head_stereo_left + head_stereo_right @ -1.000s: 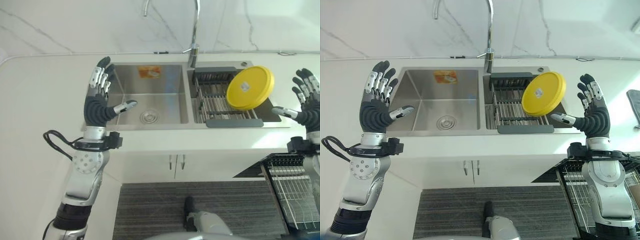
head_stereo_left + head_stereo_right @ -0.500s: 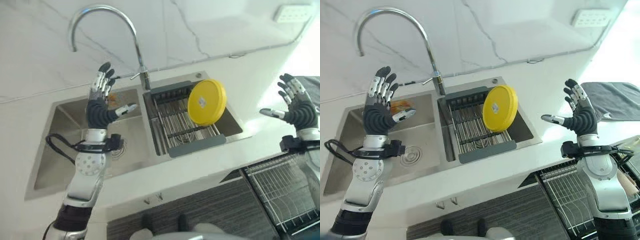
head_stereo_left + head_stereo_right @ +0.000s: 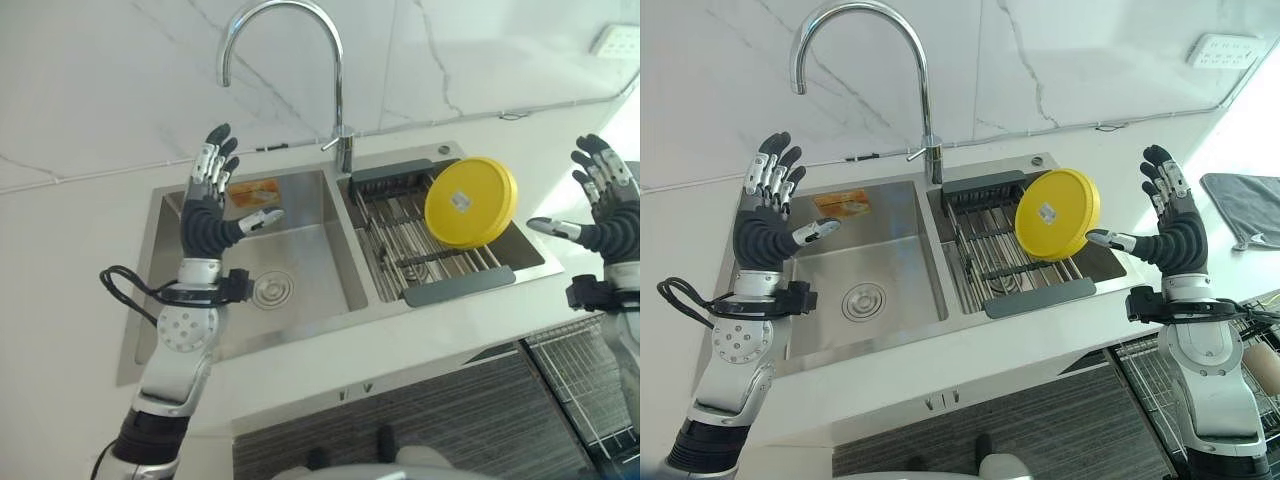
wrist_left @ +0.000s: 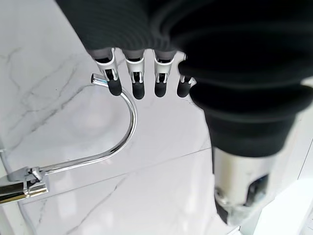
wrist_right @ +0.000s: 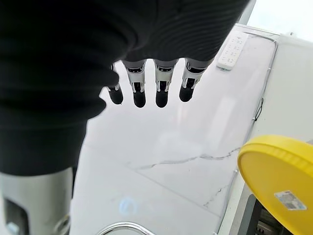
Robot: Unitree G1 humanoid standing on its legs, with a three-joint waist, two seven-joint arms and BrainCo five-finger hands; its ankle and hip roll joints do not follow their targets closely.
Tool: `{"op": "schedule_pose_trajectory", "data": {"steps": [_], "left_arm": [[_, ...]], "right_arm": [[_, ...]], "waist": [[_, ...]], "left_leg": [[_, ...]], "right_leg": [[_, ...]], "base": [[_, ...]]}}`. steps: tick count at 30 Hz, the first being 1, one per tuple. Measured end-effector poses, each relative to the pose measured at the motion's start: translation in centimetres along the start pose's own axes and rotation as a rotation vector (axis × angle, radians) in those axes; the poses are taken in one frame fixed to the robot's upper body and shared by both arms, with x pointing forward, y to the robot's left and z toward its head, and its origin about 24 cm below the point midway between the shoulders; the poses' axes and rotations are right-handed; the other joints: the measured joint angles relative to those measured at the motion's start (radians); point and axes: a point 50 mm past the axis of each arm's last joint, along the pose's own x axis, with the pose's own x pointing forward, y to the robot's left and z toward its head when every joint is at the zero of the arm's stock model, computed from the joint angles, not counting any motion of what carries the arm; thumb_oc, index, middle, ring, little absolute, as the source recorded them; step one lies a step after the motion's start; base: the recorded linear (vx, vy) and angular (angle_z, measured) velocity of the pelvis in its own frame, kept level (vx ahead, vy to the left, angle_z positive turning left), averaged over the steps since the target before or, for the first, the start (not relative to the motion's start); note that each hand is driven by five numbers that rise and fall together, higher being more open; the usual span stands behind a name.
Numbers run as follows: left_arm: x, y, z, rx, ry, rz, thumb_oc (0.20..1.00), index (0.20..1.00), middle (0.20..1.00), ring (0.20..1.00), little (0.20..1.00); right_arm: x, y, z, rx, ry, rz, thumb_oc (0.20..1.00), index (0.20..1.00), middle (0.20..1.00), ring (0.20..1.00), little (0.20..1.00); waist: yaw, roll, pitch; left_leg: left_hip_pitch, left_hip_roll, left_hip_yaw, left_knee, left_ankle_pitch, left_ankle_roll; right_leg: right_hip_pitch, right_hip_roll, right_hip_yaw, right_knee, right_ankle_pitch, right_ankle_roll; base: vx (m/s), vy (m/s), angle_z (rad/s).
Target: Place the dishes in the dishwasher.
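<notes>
A round yellow plate (image 3: 1057, 214) stands on edge, leaning in the grey drying rack (image 3: 1005, 260) that fills the right basin of the steel sink. My right hand (image 3: 1175, 225) is raised just right of the plate, fingers straight and spread, not touching it. The same plate (image 5: 279, 190) shows past those fingers in the right wrist view. My left hand (image 3: 767, 222) is held up open over the left rim of the left basin (image 3: 862, 280), holding nothing. The pulled-out dishwasher rack (image 3: 585, 365) of wire tines sits at the lower right, below the counter.
A tall curved tap (image 3: 915, 90) rises behind the sink's divider. An orange sticker shows at the back of the left basin. A grey cloth (image 3: 1245, 205) lies on the counter at far right. White marble wall stands behind; a striped mat (image 3: 1060, 435) covers the floor.
The camera has swung, so the whole scene shifted left and rotated. Both hands stay raised and open. The plate still leans in the rack.
</notes>
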Motion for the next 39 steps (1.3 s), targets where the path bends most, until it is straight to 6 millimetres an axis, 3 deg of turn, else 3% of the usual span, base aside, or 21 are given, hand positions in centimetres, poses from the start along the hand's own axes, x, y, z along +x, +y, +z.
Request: {"op": "schedule_pose_trajectory", "data": {"steps": [1,2,4,5,6,7,9,10,11,12,13,14,15,17,20,21,22,24,26,31,39], "left_arm": [[-0.1,-0.3,-0.1,-0.01,0.006,-0.007,1.0,1.0,1.0,1.0,1.0],[-0.1,-0.7,-0.2,-0.019,0.011,-0.017,1.0,1.0,1.0,1.0,1.0],[-0.1,-0.6,-0.3,-0.011,0.014,-0.02,1.0,1.0,1.0,1.0,1.0],[-0.1,-0.6,-0.4,0.0,0.019,-0.029,1.0,1.0,1.0,1.0,1.0],[-0.2,-0.6,-0.4,0.016,0.02,-0.041,1.0,1.0,1.0,1.0,1.0],[0.1,-0.4,-0.3,0.055,0.007,-0.056,1.0,1.0,1.0,1.0,1.0],[0.4,0.4,0.2,0.104,-0.014,-0.054,1.0,1.0,1.0,1.0,1.0],[-0.6,0.6,-0.3,0.074,0.019,-0.005,1.0,1.0,1.0,1.0,1.0],[-1.3,0.4,-0.8,0.052,0.053,0.007,1.0,1.0,1.0,1.0,1.0],[-1.2,0.3,-1.0,0.039,0.055,0.015,1.0,1.0,1.0,1.0,1.0],[-1.2,0.2,-1.1,0.017,0.057,0.029,1.0,1.0,1.0,1.0,1.0],[-1.3,0.1,-1.1,0.004,0.057,0.027,1.0,1.0,1.0,1.0,1.0],[-1.3,0.0,-1.1,-0.006,0.053,0.019,1.0,1.0,1.0,1.0,1.0],[-1.2,-0.1,-0.9,-0.009,0.032,0.006,1.0,1.0,1.0,1.0,1.0],[-1.3,0.1,-0.6,-0.005,0.009,-0.004,1.0,1.0,1.0,1.0,1.0],[-1.3,0.1,-0.6,-0.004,0.008,-0.004,1.0,1.0,1.0,1.0,1.0],[-1.2,0.2,-0.5,-0.001,0.003,-0.003,1.0,1.0,1.0,1.0,1.0],[-1.1,0.5,-0.5,-0.012,0.003,0.005,1.0,1.0,1.0,1.0,1.0],[-1.0,0.7,-0.4,-0.006,0.003,0.009,1.0,1.0,1.0,1.0,1.0],[-1.1,0.9,-0.3,0.015,0.002,-0.004,1.0,1.0,1.0,1.0,1.0],[-1.1,0.8,-0.2,0.016,-0.004,-0.008,1.0,1.0,1.0,1.0,1.0]], "right_arm": [[0.0,0.3,-0.2,0.005,0.005,0.011,1.0,1.0,1.0,1.0,1.0],[0.0,0.4,-0.1,0.008,-0.001,0.017,1.0,1.0,1.0,1.0,1.0],[0.2,0.7,0.1,0.02,-0.019,0.021,1.0,1.0,1.0,1.0,1.0],[0.3,1.0,0.1,0.036,-0.026,0.022,1.0,1.0,1.0,1.0,1.0],[0.3,1.3,0.2,0.051,-0.038,0.027,1.0,1.0,1.0,1.0,1.0],[0.8,1.4,0.4,0.056,-0.054,0.039,1.0,1.0,1.0,1.0,1.0],[0.9,1.4,0.7,0.065,-0.064,0.044,1.0,1.0,1.0,1.0,1.0],[1.4,0.9,1.1,0.041,-0.081,0.052,1.0,1.0,1.0,1.0,1.0],[1.7,0.1,1.4,0.014,-0.079,0.048,1.0,1.0,1.0,1.0,1.0],[1.9,-0.1,1.1,0.02,-0.058,0.043,1.0,1.0,1.0,1.0,1.0],[1.9,-0.4,0.9,0.021,-0.036,0.03,1.0,1.0,1.0,1.0,1.0],[2.0,-0.6,1.1,0.01,-0.042,0.03,1.0,1.0,1.0,1.0,1.0],[2.1,-0.7,1.3,-0.007,-0.047,0.035,1.0,1.0,1.0,1.0,1.0],[2.2,-0.8,1.4,0.001,-0.048,0.034,1.0,1.0,1.0,1.0,1.0],[2.1,-0.8,1.3,0.012,-0.047,0.027,1.0,1.0,1.0,1.0,1.0],[1.9,-0.7,1.1,0.022,-0.038,0.032,1.0,1.0,1.0,1.0,1.0],[1.7,-0.7,0.8,0.031,-0.025,0.033,1.0,1.0,1.0,1.0,1.0],[1.1,-0.1,0.0,0.081,0.005,0.037,1.0,1.0,1.0,1.0,1.0],[1.0,0.2,-0.1,0.088,0.007,0.057,1.0,1.0,1.0,1.0,1.0],[0.8,1.6,-0.8,0.168,0.046,0.128,1.0,1.0,1.0,1.0,1.0],[1.0,4.2,-1.8,0.32,0.123,0.229,1.0,1.0,1.0,1.0,1.0]], "waist": [[0.009,0.006,0.001],[0.021,0.012,0.0],[0.036,0.007,-0.001],[0.039,0.005,-0.002],[0.047,0.004,-0.001],[0.054,-0.011,0.002],[0.076,-0.048,0.003],[0.084,-0.002,0.004],[0.084,0.063,0.014],[0.072,0.074,0.013],[0.065,0.07,0.014],[0.062,0.066,0.015],[0.055,0.065,0.015],[0.031,0.062,0.015],[0.014,0.074,0.008],[0.01,0.084,0.004],[0.006,0.091,0.002],[0.006,0.087,0.0],[0.02,0.068,-0.003],[0.06,0.027,-0.035],[0.077,0.029,-0.062]], "left_leg": [[-0.002,0.022,0.004,0.001,0.003,0.005],[0.001,0.035,0.011,0.001,0.003,0.005],[0.001,0.068,0.017,0.001,0.011,-0.019],[0.002,0.086,0.022,0.001,0.017,-0.038],[0.004,0.114,0.026,0.001,0.026,-0.055],[0.004,0.163,0.027,0.001,0.051,-0.101],[0.026,0.201,0.05,0.001,0.067,-0.137],[0.044,0.29,0.055,0.001,0.083,-0.187],[0.014,0.359,0.082,0.043,0.129,-0.155],[-0.012,0.369,0.089,0.076,0.183,-0.151],[-0.043,0.381,0.11,0.125,0.249,-0.178],[-0.061,0.388,0.118,0.138,0.307,-0.173],[-0.08,0.388,0.134,0.158,0.325,-0.188],[-0.089,0.351,0.179,0.133,0.279,-0.2],[-0.037,0.327,0.202,0.011,0.267,-0.204],[-0.005,0.318,0.187,-0.005,0.266,-0.203],[0.003,0.311,0.182,-0.005,0.221,-0.213],[0.023,0.283,0.151,0.001,0.131,-0.212],[0.018,0.235,0.143,0.001,0.089,-0.191],[0.001,0.195,0.13,-0.005,0.067,-0.163],[0.0,0.204,0.122,0.001,0.076,-0.174]], "right_leg": [[-0.025,-0.026,-0.022,0.043,-0.038,0.026],[-0.026,-0.094,-0.048,0.049,-0.035,0.068],[-0.037,-0.241,-0.06,0.028,0.011,0.136],[-0.039,-0.303,-0.069,0.014,0.049,0.188],[-0.037,-0.344,-0.091,-0.022,0.086,0.184],[-0.037,-0.346,-0.1,-0.026,0.115,0.2],[-0.003,-0.25,-0.115,-0.026,0.119,0.194],[0.017,-0.137,-0.133,-0.017,0.059,0.127],[0.009,-0.069,-0.134,-0.026,0.046,0.067],[0.01,-0.054,-0.143,-0.02,0.033,0.049],[0.016,-0.049,-0.146,-0.025,0.017,0.021],[0.014,-0.05,-0.15,-0.027,0.012,0.006],[0.012,-0.048,-0.163,-0.029,0.009,-0.005],[0.012,-0.042,-0.195,-0.03,0.013,-0.005],[-0.002,-0.032,-0.21,-0.025,0.032,-0.031],[0.001,-0.032,-0.207,-0.025,0.037,-0.023],[0.004,-0.035,-0.207,-0.025,0.042,-0.012],[0.02,-0.06,-0.209,-0.025,0.054,0.021],[0.018,-0.113,-0.21,-0.025,0.071,0.054],[0.014,-0.158,-0.208,-0.026,0.075,0.073],[0.015,-0.144,-0.217,-0.026,0.079,0.074]], "base": [[-0.02,-0.345,0.04],[-0.03,-0.492,-0.15],[-0.04,-0.537,-0.18],[-0.05,-0.598,-0.18],[-0.04,-0.827,-0.19],[-0.01,-0.836,-0.23],[0.04,-0.627,-0.19],[0.05,-0.624,-0.22],[0.01,-0.476,-0.16],[-0.01,-0.476,0.03],[-0.05,-0.158,0.1],[-0.05,-0.066,0.1],[-0.06,0.032,0.14],[-0.05,0.116,0.29],[0.02,0.17,0.15],[0.08,0.186,0.1],[0.07,0.154,0.06],[0.05,0.095,0.17],[0.03,0.049,0.2],[-0.02,0.006,0.08],[-0.01,-0.009,0.02]]}}
